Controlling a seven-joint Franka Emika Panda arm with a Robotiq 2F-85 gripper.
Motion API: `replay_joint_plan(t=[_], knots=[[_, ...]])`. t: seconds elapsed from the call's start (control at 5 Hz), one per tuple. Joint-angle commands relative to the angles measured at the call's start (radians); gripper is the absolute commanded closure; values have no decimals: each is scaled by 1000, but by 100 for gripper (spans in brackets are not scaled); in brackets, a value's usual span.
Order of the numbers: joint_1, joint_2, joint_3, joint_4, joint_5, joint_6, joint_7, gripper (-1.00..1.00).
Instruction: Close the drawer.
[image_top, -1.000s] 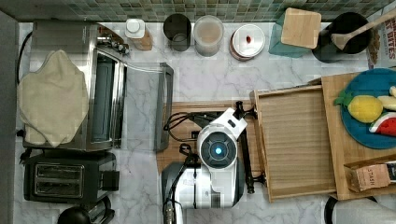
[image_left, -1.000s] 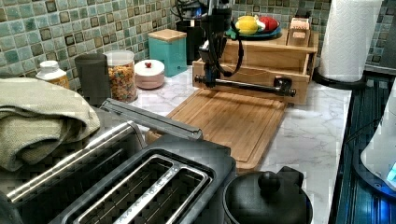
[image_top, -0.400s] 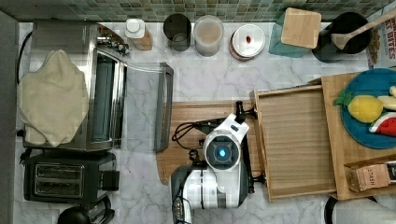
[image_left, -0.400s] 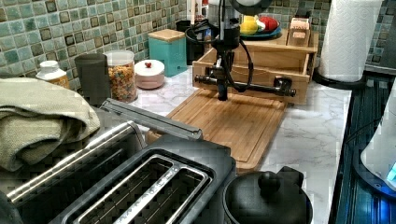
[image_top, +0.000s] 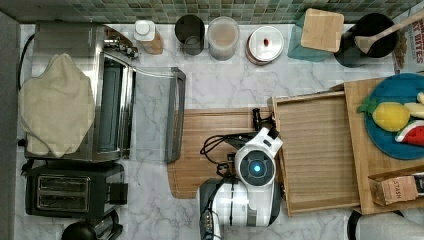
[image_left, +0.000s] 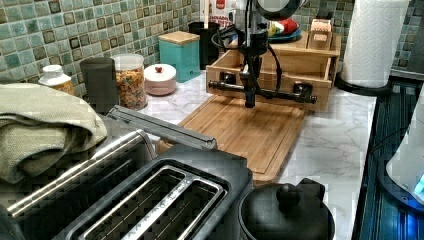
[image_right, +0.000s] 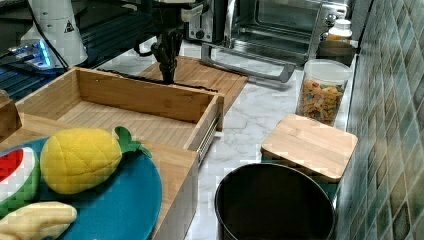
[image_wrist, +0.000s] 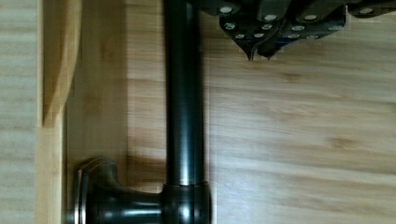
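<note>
The light-wood drawer stands pulled out, its dark bar handle beside the closed gripper.

A white, grey-veined marble countertop carries a flat rounded-corner bamboo cutting board near its middle and a steel toaster oven with its door down. Along the tiled back edge stand a clear cereal jar, a dark canister and a teal box with a wooden lid.
</note>
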Motion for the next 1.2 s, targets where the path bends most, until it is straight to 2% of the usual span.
replay_joint_plan(t=[0.2,0.6,1.2], knots=[[-125,42,-115,132,-7,40,-200,100],[-199,114,-206,294,63,14,-395,100],[-242,207,-323,514,170,-53,-583,100]])
